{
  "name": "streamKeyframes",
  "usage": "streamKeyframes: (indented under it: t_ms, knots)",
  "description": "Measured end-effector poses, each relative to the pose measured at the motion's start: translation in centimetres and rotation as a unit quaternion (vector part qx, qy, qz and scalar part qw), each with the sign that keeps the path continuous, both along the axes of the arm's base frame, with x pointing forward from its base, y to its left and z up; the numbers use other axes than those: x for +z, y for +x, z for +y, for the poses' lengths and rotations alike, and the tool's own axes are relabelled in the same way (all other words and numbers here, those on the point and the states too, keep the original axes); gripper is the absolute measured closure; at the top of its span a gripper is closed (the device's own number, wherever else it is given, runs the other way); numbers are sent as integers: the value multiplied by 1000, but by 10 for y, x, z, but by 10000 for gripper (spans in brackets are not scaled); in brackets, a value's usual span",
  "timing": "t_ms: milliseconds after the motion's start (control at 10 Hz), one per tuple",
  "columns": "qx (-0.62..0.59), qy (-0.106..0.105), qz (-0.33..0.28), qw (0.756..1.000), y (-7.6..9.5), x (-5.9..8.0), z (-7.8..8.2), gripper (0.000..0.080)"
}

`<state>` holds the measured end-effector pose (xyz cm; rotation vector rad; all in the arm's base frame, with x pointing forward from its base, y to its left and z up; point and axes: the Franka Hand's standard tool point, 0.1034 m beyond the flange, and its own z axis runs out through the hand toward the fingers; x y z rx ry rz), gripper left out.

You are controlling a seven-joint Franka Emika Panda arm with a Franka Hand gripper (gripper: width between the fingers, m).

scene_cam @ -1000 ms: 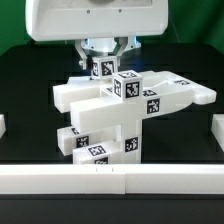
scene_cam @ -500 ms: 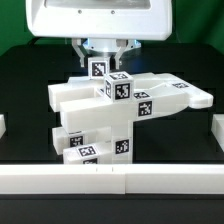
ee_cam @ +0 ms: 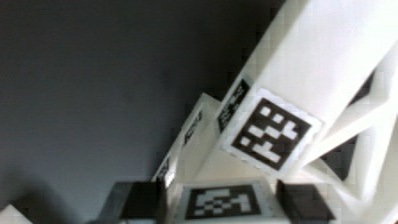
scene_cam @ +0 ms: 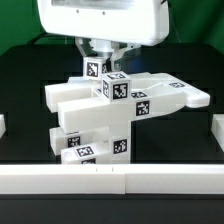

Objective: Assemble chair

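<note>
Gripper point(scene_cam: 98, 52) was closed on the top tagged piece of the chair point(scene_cam: 110, 112), which stood partly assembled on the black table point(scene_cam: 30, 75). Any tilt or slip in this narrow grasp could probably have toppled the stacked body or unseated a joint.

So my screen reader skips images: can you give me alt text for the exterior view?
A white robot end effector comes down from above onto the top of a partly built white chair, blocky pieces covered in black-and-white square tags. It sits on a black table with a low white rail in front.
</note>
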<state>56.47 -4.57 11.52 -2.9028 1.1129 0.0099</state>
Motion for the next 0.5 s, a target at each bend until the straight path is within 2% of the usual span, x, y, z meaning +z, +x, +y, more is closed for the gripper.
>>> streamKeyframes:
  t_ms: [300,400,500]
  knots:
    - [-95,0,2,995,1,0,3,508]
    - [-106,0,3,994,1,0,4,405]
    - [-97,0,3,995,0,0,4,405]
